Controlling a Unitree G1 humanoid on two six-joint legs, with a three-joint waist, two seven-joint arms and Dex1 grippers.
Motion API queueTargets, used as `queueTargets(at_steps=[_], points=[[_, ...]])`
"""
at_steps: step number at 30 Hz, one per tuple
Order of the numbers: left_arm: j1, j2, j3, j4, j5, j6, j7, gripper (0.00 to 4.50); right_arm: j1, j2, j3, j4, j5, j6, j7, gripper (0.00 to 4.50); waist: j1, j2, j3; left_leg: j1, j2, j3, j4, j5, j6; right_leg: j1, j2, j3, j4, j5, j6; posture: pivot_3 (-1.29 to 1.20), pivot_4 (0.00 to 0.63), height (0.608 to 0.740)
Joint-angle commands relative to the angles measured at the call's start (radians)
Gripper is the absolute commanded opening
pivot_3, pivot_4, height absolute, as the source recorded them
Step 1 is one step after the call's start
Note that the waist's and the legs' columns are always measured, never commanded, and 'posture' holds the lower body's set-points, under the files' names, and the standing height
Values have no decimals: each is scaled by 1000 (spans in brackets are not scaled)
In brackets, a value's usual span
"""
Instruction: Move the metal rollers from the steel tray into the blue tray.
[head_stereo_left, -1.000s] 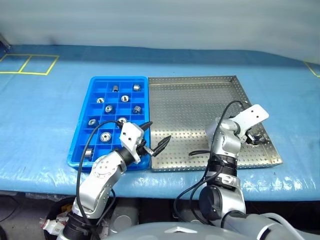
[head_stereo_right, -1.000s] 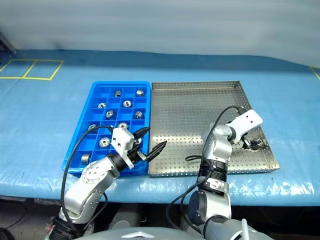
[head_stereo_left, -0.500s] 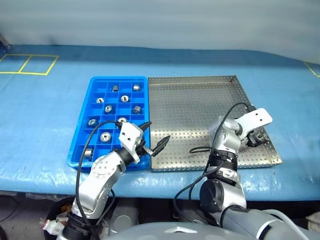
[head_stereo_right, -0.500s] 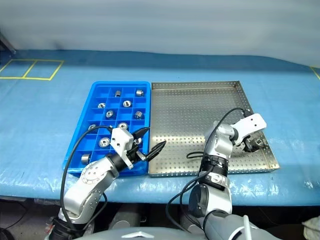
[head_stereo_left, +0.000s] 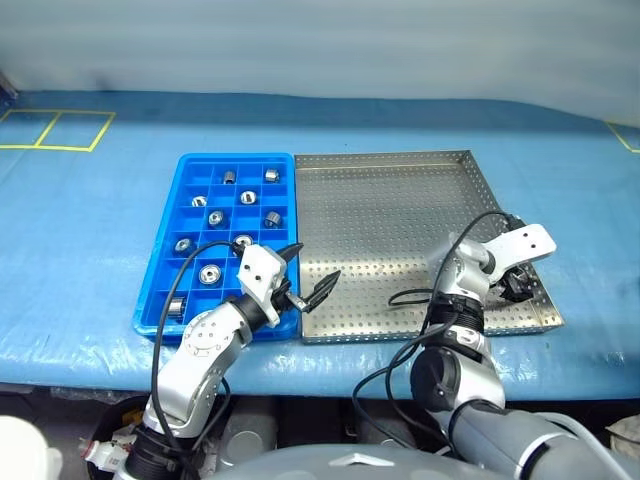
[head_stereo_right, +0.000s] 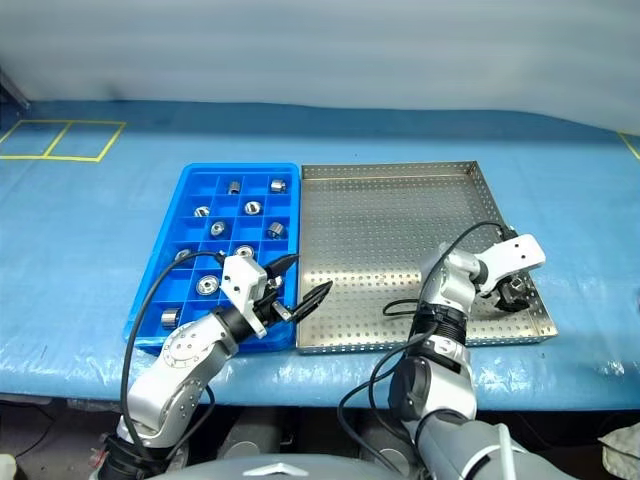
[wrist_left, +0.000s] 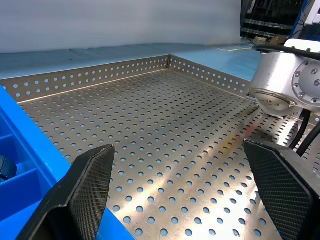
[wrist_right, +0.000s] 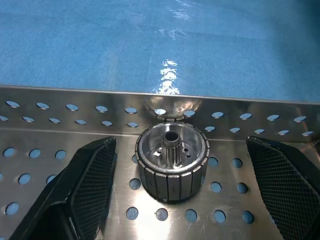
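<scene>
Blue tray (head_stereo_left: 170, 302), worktop left: receiving sorted metal rollers (head_stereo_left: 210, 273), one per compartment. Left end effector (head_stereo_left: 311, 276): released, idling over the tray seam. Steel tray (head_stereo_left: 380, 200): being emptied. Right end effector (wrist_right: 177, 195): released, straddling the last roller (wrist_right: 172, 161) against the right rim for pickup.

Table (head_stereo_left: 90, 220): long surface under a bright blue plastic cover (head_stereo_right: 90, 260), wrinkled and glossy, catching pale glare along its front edge. Yellow tape lines (head_stereo_left: 58, 128): 2 adjoining rectangles marked on the cover at the far left corner; 1 more short yellow line (head_stereo_left: 622, 138) at the far right edge. Backdrop (head_stereo_left: 320, 45): plain pale grey-white wall or sheet running the full width behind the table. Light: even, diffuse. Below the table front: dark, shadowed space.
</scene>
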Motion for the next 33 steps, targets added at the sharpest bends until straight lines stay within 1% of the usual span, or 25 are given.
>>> queueTargets(at_steps=[1, 4, 10, 11, 16, 18, 25, 27, 30, 32, 33], points=[[2, -1, 4, -32, 4, -17, 7, 4500, -28, -26, -12, 19, 12, -28, -8, 4373, 2, 0, 0, 0, 0, 0, 0, 0, 0, 0, 0, 0, 0, 0, 0, 249, 150, 740], [5, 0, 5, -34, 3, -17, 10, 4500, -27, -30, -10, 25, 12, -31, -11, 3851, 2, 0, 0, 0, 0, 0, 0, 0, 0, 0, 0, 0, 0, 0, 0, 249, 150, 740], [4, 0, 4, -33, 1, -18, 12, 4500, -22, -31, -3, 23, 16, -30, -12, 1878, 3, 0, 0, 0, 0, 0, 0, 0, 0, 0, 0, 0, 0, 0, 0, 249, 150, 740], [4, 0, 3, -33, 1, -19, 12, 4500, -21, -31, -2, 22, 17, -30, -11, 1678, 3, 0, 0, 0, 0, 0, 0, 0, 0, 0, 0, 0, 0, 0, 0, 249, 150, 740], [2, -1, 3, -32, 1, -20, 12, 4500, -14, -25, 7, 10, 12, -21, -8, 1683, 3, 0, 0, 0, 0, 0, 0, 0, 0, 0, 0, 0, 0, 0, 0, 249, 150, 740], [2, -1, 4, -32, 2, -20, 13, 4500, -3, -6, 36, -27, 3, 8, 11, 1683, 3, 0, 0, 0, 0, 0, 0, 0, 0, 0, 0, 0, 0, 0, 0, 249, 150, 740], [5, 2, 10, -33, 3, -21, 15, 4500, 100, 107, 227, -341, -67, 181, 121, 1683, 3, 1, 0, 0, 1, -1, -1, 0, 0, -1, 0, 0, 0, 0, 0, 245, 150, 740], [5, 2, 11, -33, 3, -21, 16, 4500, 144, 115, 324, -457, -103, 272, 183, 1683, 7, 1, 0, 0, 1, -1, -1, 0, 0, -1, 0, 0, 0, 0, 0, 245, 150, 740], [4, 3, 14, -33, 5, -22, 17, 4500, 202, 97, 458, -596, -120, 399, 331, 1683, 5, 1, 0, -1, 1, -1, -1, 0, 0, -1, -2, 0, -1, 0, 0, 245, 150, 740], [2, 2, 16, -32, 7, -22, 19, 4500, 232, 70, 524, -663, -137, 469, 418, 1683, 4, 1, 0, -1, 2, -1, -1, 0, 0, -1, -2, 0, -1, 0, 0, 236, 150, 740], [1, 2, 18, -31, 9, -24, 22, 4500, 250, 39, 575, -707, -140, 500, 489, 1683, 5, 1, 0, 0, 2, -1, -1, 0, 0, 0, -2, 0, -1, 0, 0, 236, 150, 740]])
